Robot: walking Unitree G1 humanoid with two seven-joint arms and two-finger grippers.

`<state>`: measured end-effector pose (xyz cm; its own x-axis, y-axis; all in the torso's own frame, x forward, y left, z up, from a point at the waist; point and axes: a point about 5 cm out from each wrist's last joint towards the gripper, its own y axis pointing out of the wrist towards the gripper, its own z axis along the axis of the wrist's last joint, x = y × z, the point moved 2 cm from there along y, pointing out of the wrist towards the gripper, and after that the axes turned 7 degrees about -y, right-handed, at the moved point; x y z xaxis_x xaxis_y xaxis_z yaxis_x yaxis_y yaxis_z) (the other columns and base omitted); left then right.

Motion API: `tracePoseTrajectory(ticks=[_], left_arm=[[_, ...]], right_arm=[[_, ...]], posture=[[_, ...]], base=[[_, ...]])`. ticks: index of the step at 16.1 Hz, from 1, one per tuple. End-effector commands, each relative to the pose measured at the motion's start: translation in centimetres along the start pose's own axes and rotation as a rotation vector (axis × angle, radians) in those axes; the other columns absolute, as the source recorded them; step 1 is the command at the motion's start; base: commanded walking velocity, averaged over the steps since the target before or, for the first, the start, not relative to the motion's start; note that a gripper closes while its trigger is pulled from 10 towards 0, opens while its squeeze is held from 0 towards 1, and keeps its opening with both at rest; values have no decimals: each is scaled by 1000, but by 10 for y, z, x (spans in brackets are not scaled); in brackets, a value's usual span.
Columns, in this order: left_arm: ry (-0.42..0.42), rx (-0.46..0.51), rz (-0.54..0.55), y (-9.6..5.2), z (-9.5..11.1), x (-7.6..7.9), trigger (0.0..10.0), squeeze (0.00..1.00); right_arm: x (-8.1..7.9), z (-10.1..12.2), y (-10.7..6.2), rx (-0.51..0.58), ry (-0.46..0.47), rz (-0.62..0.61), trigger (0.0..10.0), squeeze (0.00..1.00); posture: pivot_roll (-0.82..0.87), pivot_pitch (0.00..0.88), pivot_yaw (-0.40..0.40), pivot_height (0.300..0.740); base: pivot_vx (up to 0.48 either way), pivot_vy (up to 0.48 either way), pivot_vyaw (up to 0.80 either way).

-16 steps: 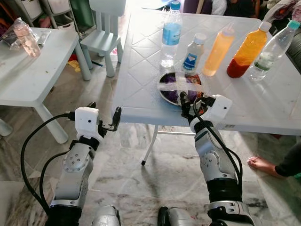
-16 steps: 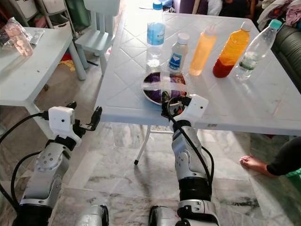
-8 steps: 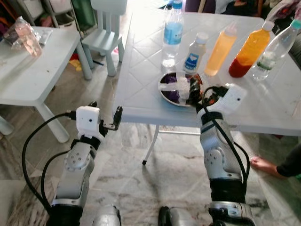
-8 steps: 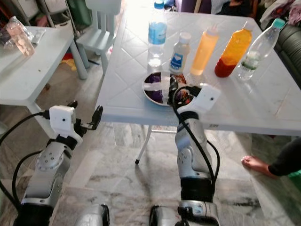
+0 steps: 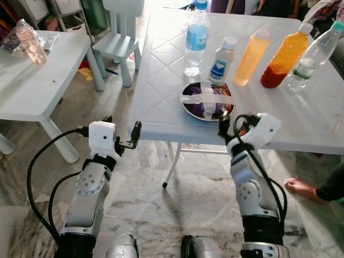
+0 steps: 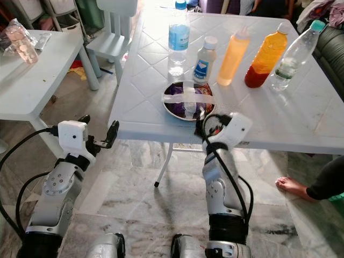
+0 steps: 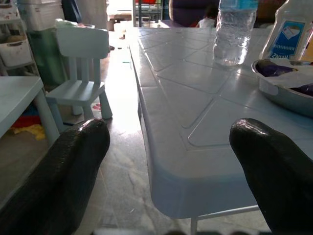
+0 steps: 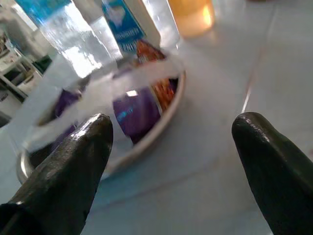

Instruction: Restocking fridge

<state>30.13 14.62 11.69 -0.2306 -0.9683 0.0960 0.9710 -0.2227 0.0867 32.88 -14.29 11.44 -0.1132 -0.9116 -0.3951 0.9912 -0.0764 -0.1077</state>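
A metal bowl (image 5: 207, 100) with purple contents, crossed by white tape strips, sits near the front edge of the white plastic table (image 5: 161, 107). Behind it stand a blue-labelled water bottle (image 5: 196, 37), a small white bottle (image 5: 220, 60), an orange squeeze bottle (image 5: 250, 51), an orange-red juice bottle (image 5: 282, 56) and a clear green-capped bottle (image 5: 314, 54). My right gripper (image 5: 230, 124) is open at the table's front edge, just short of the bowl (image 8: 142, 107), holding nothing. My left gripper (image 5: 121, 126) is open and empty, held off the table's front-left corner (image 7: 176, 191).
A low white table (image 5: 37, 80) with a clear plastic packet (image 5: 27, 42) stands at the left. A small pale chair (image 5: 118, 45) is between the two tables. A person's bare foot (image 5: 301, 188) rests on the marble floor at the right.
My right gripper, beside the bowl half a second ago, has drawn back to the table's front edge. The left arm has barely moved.
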Motion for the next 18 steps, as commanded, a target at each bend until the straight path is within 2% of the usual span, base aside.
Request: tracePoseTrajectory(ticks=[1,5,7,11,12,13,15,18], left_arm=[[3,-5,-5,1,-1,2,10000,0],[1,-4,-5,2,-1,4,10000,0],[3,-4,-4,1,-2,4,10000,0],[4,-3,-8,2,-2,4,10000,0],[4,-3,-10,2,-2,4,10000,0],[5,-4,-13,2,-1,4,10000,0],[6,-4,-16,2,-1,4,10000,0],[6,-3,-20,3,-1,6,10000,0]], right_arm=[[-7,-6,2,-36,47,13,10000,0],[-13,-7,10,-58,47,46,10000,0],[-21,1,20,-51,75,89,10000,0],[-25,-5,23,-115,95,110,10000,0],[-27,-8,23,-138,103,123,3059,0],[-26,-14,23,-179,87,123,0,0],[-12,-22,25,-230,73,53,0,0],[7,-20,30,-251,94,-18,0,0]], posture=[[109,101,-24,740],[114,100,-26,740],[119,97,-28,740],[119,97,-27,740],[119,97,-25,740],[119,97,-24,740],[121,97,-23,740],[121,97,-20,740]], base=[[0,0,0],[0,0,0],[0,0,0],[0,0,0],[0,0,0],[0,0,0],[0,0,0],[0,0,0]])
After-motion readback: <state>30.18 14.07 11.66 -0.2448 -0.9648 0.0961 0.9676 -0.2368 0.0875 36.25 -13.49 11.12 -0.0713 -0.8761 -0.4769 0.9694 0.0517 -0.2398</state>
